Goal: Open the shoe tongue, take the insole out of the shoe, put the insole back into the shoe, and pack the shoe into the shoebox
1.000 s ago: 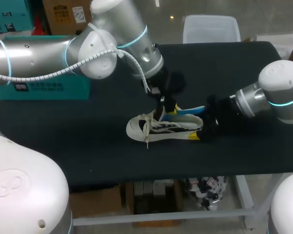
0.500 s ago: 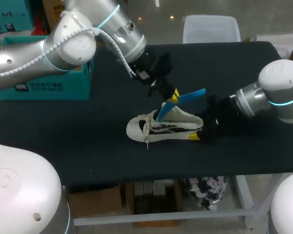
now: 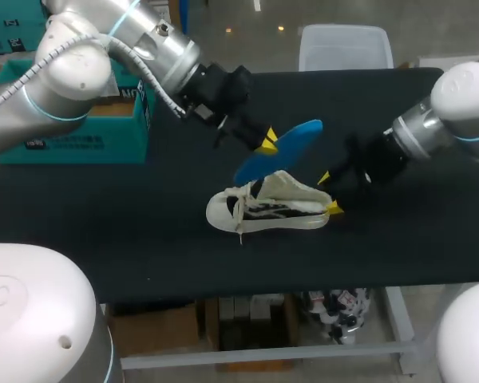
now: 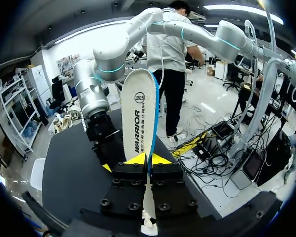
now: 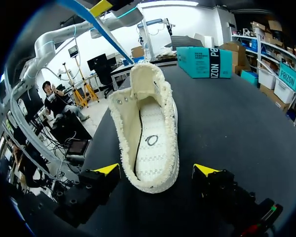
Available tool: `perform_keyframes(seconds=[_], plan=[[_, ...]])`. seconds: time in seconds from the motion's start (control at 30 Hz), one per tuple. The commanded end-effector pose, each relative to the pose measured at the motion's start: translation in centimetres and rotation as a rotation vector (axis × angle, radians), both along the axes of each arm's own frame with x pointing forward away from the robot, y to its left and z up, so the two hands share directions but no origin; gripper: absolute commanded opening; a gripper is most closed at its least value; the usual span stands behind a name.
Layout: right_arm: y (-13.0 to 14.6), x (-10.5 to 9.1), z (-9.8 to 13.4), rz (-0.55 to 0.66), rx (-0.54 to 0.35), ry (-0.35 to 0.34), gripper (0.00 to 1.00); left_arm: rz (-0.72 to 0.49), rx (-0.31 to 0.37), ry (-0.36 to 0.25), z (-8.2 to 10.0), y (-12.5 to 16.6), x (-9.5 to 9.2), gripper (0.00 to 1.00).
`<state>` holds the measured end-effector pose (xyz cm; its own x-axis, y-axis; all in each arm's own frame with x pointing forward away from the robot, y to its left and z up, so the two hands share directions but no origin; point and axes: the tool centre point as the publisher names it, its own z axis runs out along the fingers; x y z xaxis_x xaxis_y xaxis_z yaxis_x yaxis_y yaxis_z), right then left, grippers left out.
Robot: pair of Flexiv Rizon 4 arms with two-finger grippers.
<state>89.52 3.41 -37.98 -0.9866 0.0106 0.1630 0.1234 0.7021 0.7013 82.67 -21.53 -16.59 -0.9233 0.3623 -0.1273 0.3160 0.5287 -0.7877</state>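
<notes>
Black table [image 3: 104,239] carries the shoe [image 3: 267,209] at centre, toe toward nine o'clock; the left gripper [image 3: 267,142], clamped on the insole [image 3: 295,137], holds it clear above at twelve o'clock, while the right gripper [image 3: 329,194], fingers spread, flanks the heel at three o'clock, backing away after letting go of it.

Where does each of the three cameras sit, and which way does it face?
Head view: above and behind, facing down on the table; left arm and right arm show.
Left wrist view: on the left arm, facing along the left gripper and its insole.
Right wrist view: on the right arm, facing over the right gripper into the shoe.
Both wrist views share the insole.
</notes>
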Motion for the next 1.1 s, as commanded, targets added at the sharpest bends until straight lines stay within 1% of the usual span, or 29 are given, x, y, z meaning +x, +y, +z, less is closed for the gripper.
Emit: perform_keyframes(seconds=[0.03,0.1,0.13,0.2,0.23,0.3,0.33,0.4,0.47,0.57,0.73,0.8,0.97,1.1], plan=[[-0.2,0.1,4.0,0.030,-0.141,-0.030,1.00,0.029,-0.045,-0.011,1.1,2.7,-0.9,0.00],[0.1,0.7,5.0,0.052,-0.171,-0.044,1.00,0.031,-0.050,-0.007,1.5,3.6,-0.9,0.00],[0.4,1.2,5.7,0.068,-0.208,-0.056,1.00,0.042,-0.055,-0.007,1.7,4.4,-1.0,0.00],[0.8,1.7,6.5,0.093,-0.243,-0.070,1.00,0.060,-0.059,0.000,1.9,5.3,-0.9,0.00],[1.2,2.2,7.0,0.098,-0.284,-0.073,1.00,0.078,-0.061,0.000,1.9,6.1,-0.9,0.00],[1.8,3.1,7.6,0.108,-0.363,-0.059,1.00,0.105,-0.059,0.005,1.7,7.3,-0.7,0.00],[2.1,3.4,7.9,0.113,-0.396,-0.058,1.00,0.124,-0.056,0.001,1.6,7.9,-0.7,0.00],[2.7,4.0,8.4,0.114,-0.467,-0.059,1.00,0.146,-0.055,0.012,1.3,9.2,-0.6,0.00],[3.0,4.4,8.8,0.120,-0.506,-0.059,1.00,0.176,-0.056,0.012,1.0,10.4,-0.6,0.00],[3.7,4.8,9.2,0.121,-0.553,-0.084,1.00,0.215,-0.065,0.016,0.8,12.4,-0.7,0.00],[5.1,4.8,9.2,0.123,-0.635,-0.147,1.00,0.276,-0.079,0.032,0.5,15.6,-1.2,0.00],[5.6,4.6,8.9,0.131,-0.656,-0.170,1.00,0.298,-0.081,0.037,0.4,16.7,-1.4,0.00],[6.8,4.1,7.8,0.142,-0.742,-0.187,1.00,0.345,-0.082,0.045,-0.2,19.1,-2.0,0.00],[7.4,4.2,6.6,0.142,-0.784,-0.182,1.00,0.370,-0.089,0.064,-0.7,20.4,-2.0,0.00]])
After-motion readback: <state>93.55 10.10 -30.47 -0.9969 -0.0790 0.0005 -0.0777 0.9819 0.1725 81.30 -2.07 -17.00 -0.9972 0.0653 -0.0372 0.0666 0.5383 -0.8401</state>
